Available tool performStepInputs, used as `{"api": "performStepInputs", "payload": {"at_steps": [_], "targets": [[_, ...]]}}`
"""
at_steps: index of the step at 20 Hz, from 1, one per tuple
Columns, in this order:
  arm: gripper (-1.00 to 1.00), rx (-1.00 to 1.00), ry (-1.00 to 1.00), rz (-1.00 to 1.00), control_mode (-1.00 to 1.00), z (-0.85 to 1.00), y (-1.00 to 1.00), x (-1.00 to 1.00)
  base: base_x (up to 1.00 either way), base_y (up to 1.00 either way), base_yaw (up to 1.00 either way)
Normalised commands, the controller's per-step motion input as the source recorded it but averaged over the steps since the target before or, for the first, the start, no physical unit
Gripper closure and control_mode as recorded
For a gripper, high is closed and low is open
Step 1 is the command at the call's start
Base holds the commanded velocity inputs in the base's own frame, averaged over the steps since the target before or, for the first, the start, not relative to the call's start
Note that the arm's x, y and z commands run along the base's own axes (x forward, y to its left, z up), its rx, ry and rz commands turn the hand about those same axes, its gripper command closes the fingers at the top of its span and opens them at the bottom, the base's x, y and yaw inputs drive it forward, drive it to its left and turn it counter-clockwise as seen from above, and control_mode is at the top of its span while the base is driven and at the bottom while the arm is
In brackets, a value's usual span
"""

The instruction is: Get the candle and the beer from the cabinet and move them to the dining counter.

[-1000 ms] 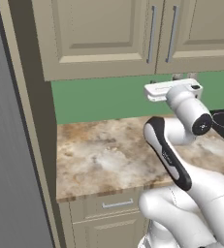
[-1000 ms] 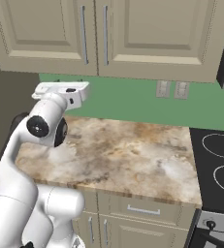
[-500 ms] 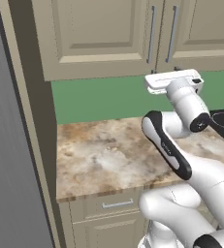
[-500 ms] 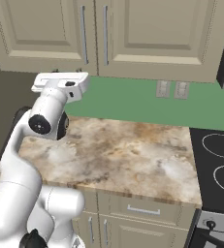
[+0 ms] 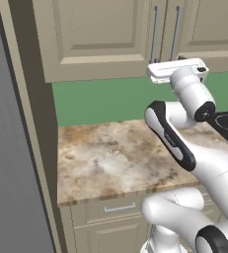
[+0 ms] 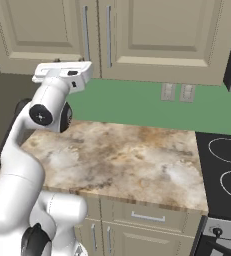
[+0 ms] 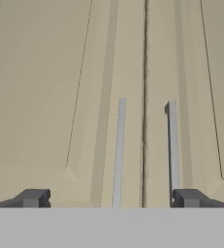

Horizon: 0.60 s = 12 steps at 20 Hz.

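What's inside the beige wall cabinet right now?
Cannot tell: both raised-panel doors of the beige wall cabinet are shut, hiding the interior. The open gripper faces its two vertical silver bar handles.

The beige raised-panel wall cabinet [image 6: 157, 35] hung closed above a green wall, its two long silver bar handles [image 6: 108, 36] side by side. The white arm's hand [image 6: 62, 73] was raised level with the cabinet's lower edge, above the marbled brown-and-cream stone worktop [image 6: 132, 160]. A black stovetop [image 6: 224, 172] lay at right.
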Motion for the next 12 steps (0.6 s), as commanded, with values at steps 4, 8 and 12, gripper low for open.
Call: {"api": "performStepInputs", "payload": {"at_steps": [4,8,12], "targets": [[-1.00,0.00,0.00,0.00,-1.00,0.20,0.00,0.18,0.00,0.00,0.00],[-1.00,0.00,0.00,0.00,-1.00,0.13,0.00,0.18,0.00,0.00,0.00],[-1.00,0.00,0.00,0.00,-1.00,0.08,0.00,0.31,0.00,0.00,0.00]]}}
